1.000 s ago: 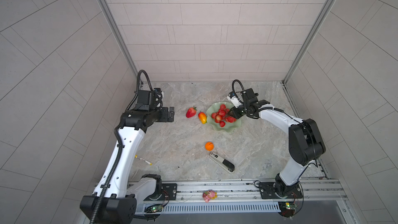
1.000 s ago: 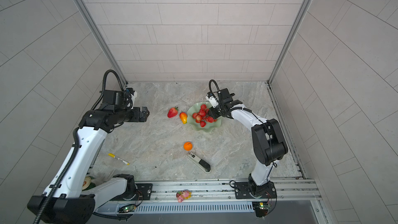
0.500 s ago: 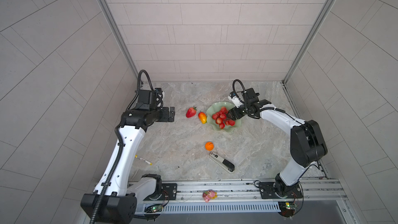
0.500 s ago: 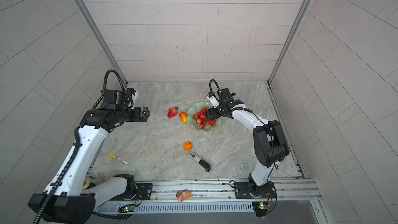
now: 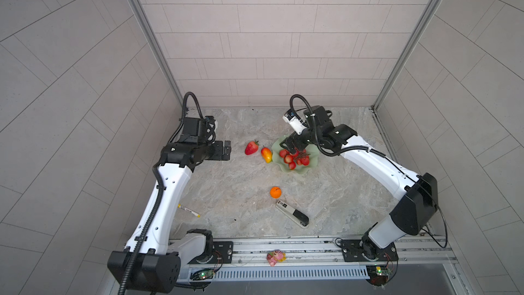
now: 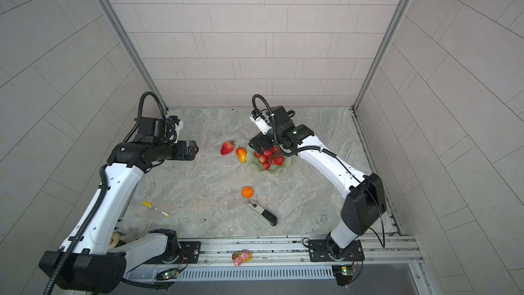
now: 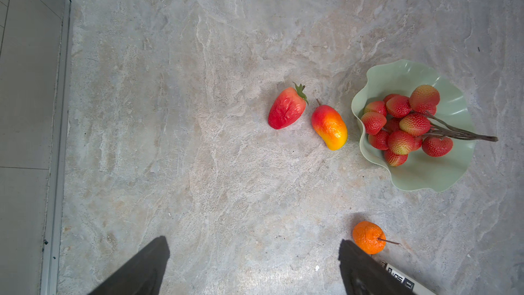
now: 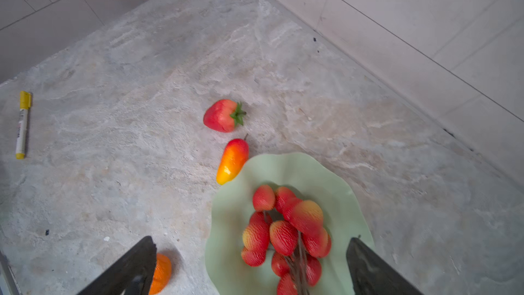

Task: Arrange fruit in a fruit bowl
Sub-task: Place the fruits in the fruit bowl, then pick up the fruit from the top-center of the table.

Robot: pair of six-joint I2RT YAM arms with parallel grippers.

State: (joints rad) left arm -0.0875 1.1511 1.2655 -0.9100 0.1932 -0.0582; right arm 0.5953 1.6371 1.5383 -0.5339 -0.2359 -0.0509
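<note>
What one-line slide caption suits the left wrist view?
Lychees lie in the fruit bowl; strawberry, mango and orange sit outside on the table, left gripper open.

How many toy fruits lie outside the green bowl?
3. The large red strawberry lies beside the red-yellow oval mango, next to the pale green wavy-rimmed bowl; the small orange lies apart from them. None seems hidden.

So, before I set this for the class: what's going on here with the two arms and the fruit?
The right gripper hangs open just above the bunch of lychees, which lies in the green bowl, ungripped. The strawberry, mango and orange lie on the table outside the bowl, the mango close beside its rim. The left gripper is open and empty, apart from the fruit.
</note>
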